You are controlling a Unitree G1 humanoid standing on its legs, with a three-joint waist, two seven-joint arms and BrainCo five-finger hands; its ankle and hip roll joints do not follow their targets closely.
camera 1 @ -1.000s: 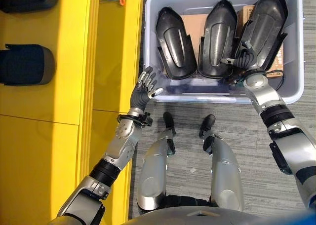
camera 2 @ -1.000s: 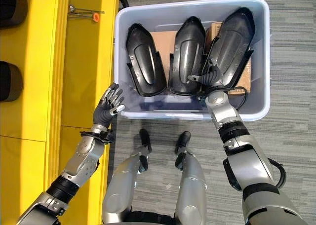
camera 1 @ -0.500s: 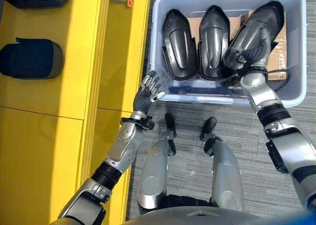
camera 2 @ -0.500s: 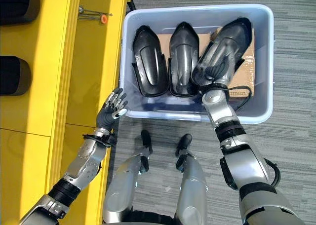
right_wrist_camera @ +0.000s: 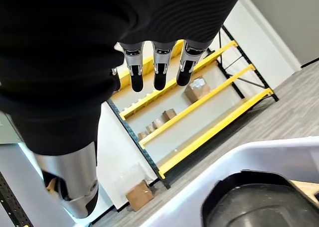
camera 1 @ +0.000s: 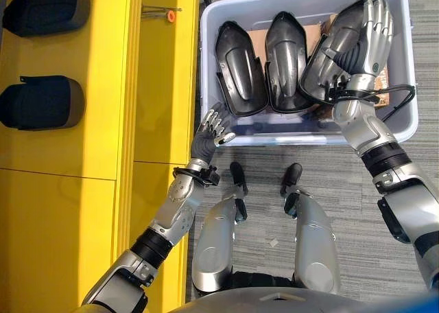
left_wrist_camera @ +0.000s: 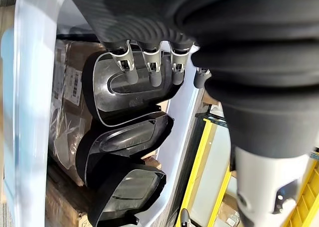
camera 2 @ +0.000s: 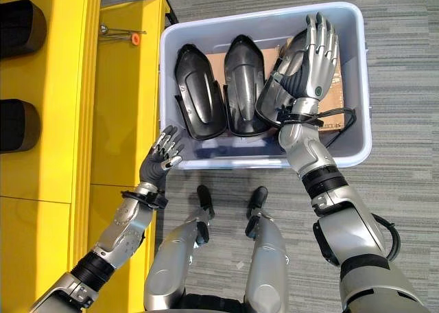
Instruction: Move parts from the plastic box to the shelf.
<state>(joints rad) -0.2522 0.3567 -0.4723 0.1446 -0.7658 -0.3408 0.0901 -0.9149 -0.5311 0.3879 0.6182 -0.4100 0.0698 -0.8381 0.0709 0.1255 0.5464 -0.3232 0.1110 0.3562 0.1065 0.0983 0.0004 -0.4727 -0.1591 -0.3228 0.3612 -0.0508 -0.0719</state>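
Three black parts [camera 1: 239,66] lie lengthwise in the plastic box [camera 1: 226,136], the rightmost under the raised, straight-fingered, empty right hand [camera 1: 370,31].

Three black parts [camera 1: 240,69] fill most of the box [camera 1: 405,59], with a bare strip along its near wall. The yellow shelf [camera 1: 103,100] carries two dark parts [camera 1: 41,101] at far left; its right half holds only thin metal rods with an orange ring at the far end.
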